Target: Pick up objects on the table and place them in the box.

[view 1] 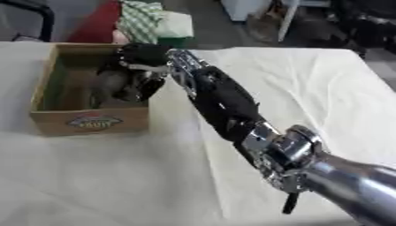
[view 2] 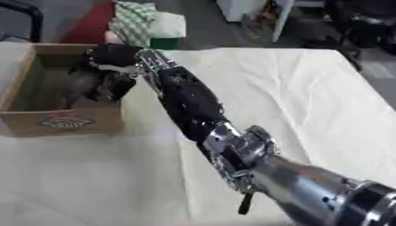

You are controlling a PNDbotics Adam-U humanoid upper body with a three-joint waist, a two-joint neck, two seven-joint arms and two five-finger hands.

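Cardboard box (view 1: 54,119) — over it, right hand (view 1: 139,66) curls round a rounded grey object (view 1: 108,84).

My right arm (view 1: 232,110) shows a glossy black forearm shell, then a silver jointed elbow (view 1: 282,150) and a polished metal upper tube. The right hand (view 1: 135,73) is black, and a thin black cable dangles under the elbow.

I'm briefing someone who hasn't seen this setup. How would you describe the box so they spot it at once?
On the table with the pale cloth, look to the far left corner. There stands an open cardboard box, brown, with an oval printed label on its near wall. The right hand reaches over its right edge, holding a grey object inside.
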